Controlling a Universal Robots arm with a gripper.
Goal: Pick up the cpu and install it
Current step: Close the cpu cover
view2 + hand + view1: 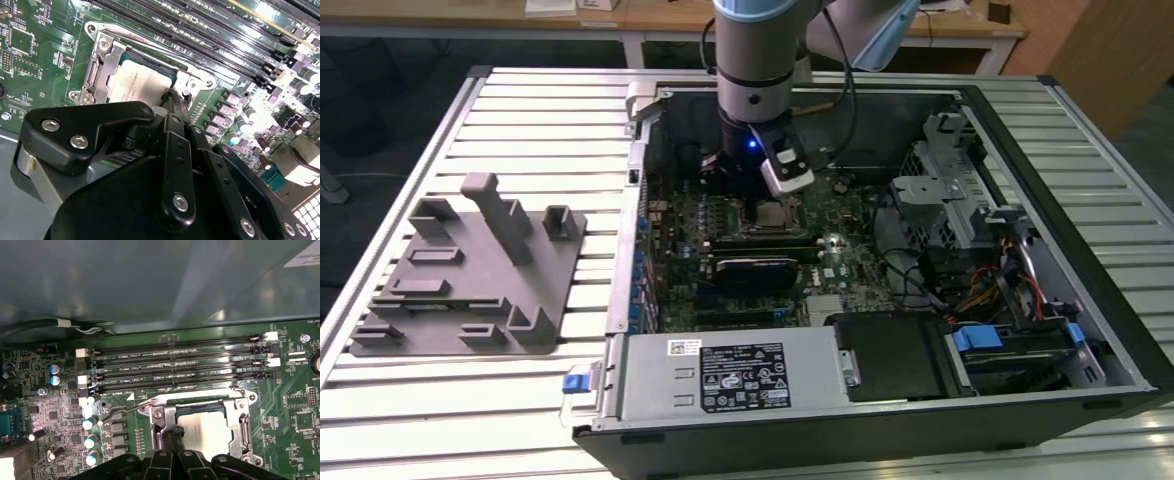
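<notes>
Slatted metal desk (520, 110) below. At the exterior view's left, a grey fixture (467, 270); mid-desk, an open computer case (881, 440). Inside, hand (175, 100) pinched shut on nothing, tips at the edge of the cpu (135, 82) seated in its socket (240, 425). Memory slots (175, 365) alongside; drive cage (947, 170) rightward.

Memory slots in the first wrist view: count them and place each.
4, all empty, side by side between the CPU socket and the case wall: first slot beside the socket, then second slot, third slot, and fourth slot nearest the wall. None looks hidden.
</notes>
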